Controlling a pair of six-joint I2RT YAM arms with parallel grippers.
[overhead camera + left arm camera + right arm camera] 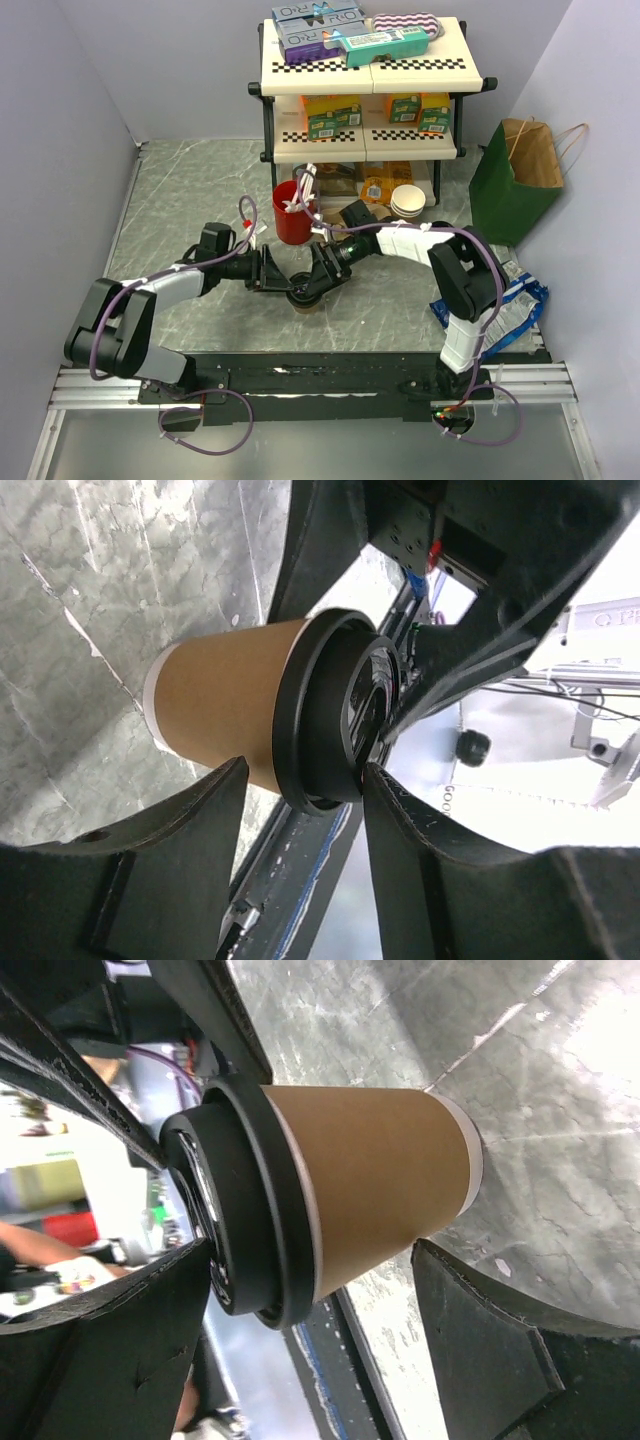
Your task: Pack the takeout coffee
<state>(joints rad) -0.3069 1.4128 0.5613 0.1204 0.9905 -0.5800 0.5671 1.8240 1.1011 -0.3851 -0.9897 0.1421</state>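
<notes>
Brown paper with a black plastic lid identifies the takeout coffee, which stands upright on the marbled worktop in front of the red cup and well apart from the green bag at the right edge. Both arms reach in low and meet over it, the left tool from one side and the right tool from the other, close enough that each wrist view shows the opposite tool behind the lid. Each tool is rolled onto its side (one finger near the worktop, one up at lid level), so the jaws open along the cup's height and not across its width. This is judged a posture for steadying or seating the lid, not for lifting. In the left wrist view the coffee lies just past the fingertips with the lid rim in the gap. The left tool stands at a middling opening, and whether its pads press on the rim cannot be told. In the right wrist view the coffee sits beyond the fingertips. The right tool stands wide and holds nothing. Packing is judged not yet begun, and the green bag is the likely destination.
</notes>
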